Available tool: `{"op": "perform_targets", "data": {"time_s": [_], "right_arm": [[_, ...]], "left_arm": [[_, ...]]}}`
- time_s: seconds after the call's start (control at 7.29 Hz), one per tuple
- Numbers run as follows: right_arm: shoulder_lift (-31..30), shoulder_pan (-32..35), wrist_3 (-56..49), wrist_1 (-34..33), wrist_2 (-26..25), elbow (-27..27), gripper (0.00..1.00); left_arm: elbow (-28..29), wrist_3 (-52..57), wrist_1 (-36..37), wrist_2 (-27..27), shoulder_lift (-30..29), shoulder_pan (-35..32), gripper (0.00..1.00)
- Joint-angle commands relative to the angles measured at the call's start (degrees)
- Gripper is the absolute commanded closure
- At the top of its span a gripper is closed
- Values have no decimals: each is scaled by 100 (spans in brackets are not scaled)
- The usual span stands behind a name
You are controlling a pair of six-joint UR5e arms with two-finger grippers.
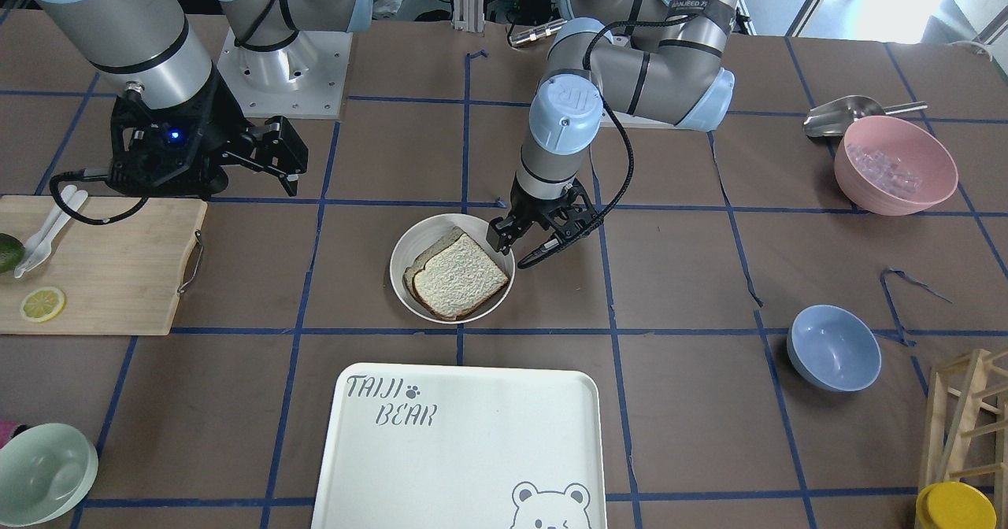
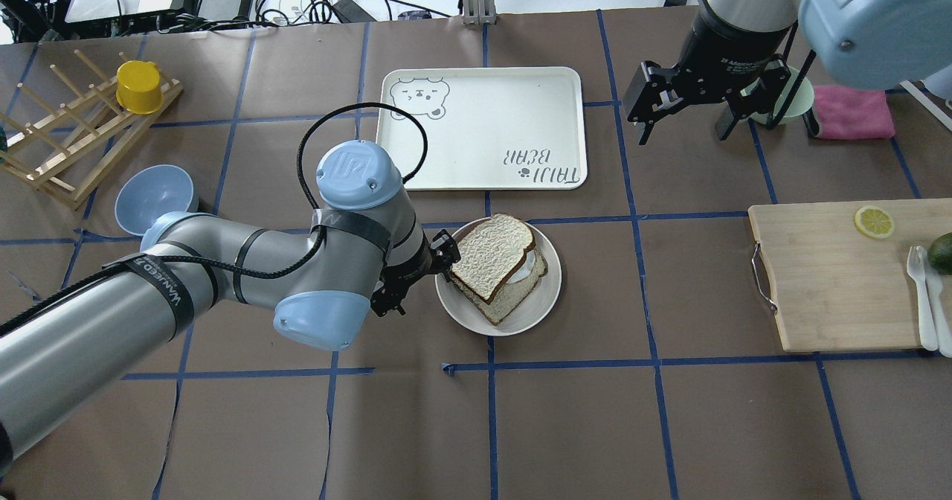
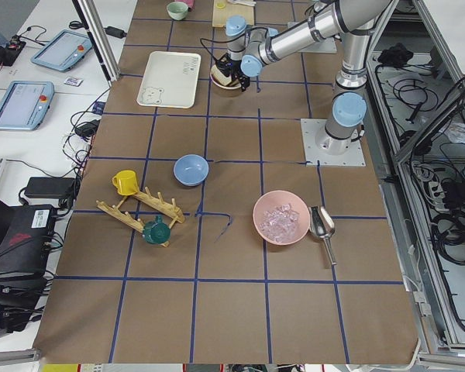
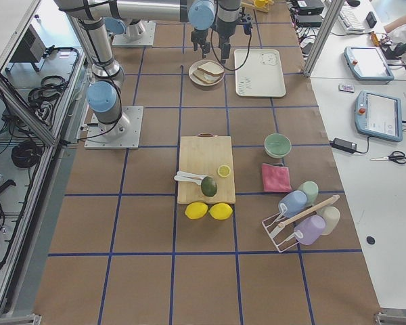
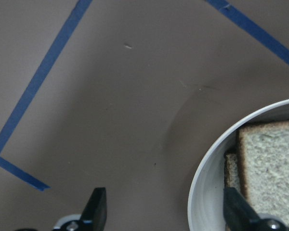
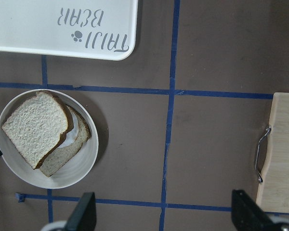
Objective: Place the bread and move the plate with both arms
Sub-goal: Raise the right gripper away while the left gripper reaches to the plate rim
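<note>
Straddling the rim of the plate (image 1: pixel 396 277) at nine o'clock from overhead, my left gripper (image 1: pixel 518 250) gapes wide; the bread (image 1: pixel 461 279) lies inside. Closing here could pinch crust or tip the plate, while my right gripper (image 2: pixel 683 120) hangs wide, well apart.

Table (image 1: pixel 677 261) w/ plate (image 1: pixel 425 234), tray (image 1: pixel 472 450), bowls (image 1: pixel 833 348), cutting board (image 1: pixel 118 269).
</note>
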Motion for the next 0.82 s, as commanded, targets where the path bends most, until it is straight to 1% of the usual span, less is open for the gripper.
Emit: {"op": "perform_targets", "data": {"time_s": [0.0,0.14,0.27,0.55,0.69], "right_arm": [[-64,-8,62,-81,-43,3,0],[-99,-51,62,-37,-86,20,0],[-108,-130,54,7,-243,38,0],[-116,-175,45,8,-262,46,0],[-117,-175,45,-1,-262,46,0]], "left_arm": [[-27,-65,261,-9,-262,-156,23],[-45,-12,261,-9,-271,-157,29],[-45,-47,252,-9,-280,-157,44],[-27,-12,278,-9,-367,-157,90],[-10,23,287,-9,-376,-157,100]]}}
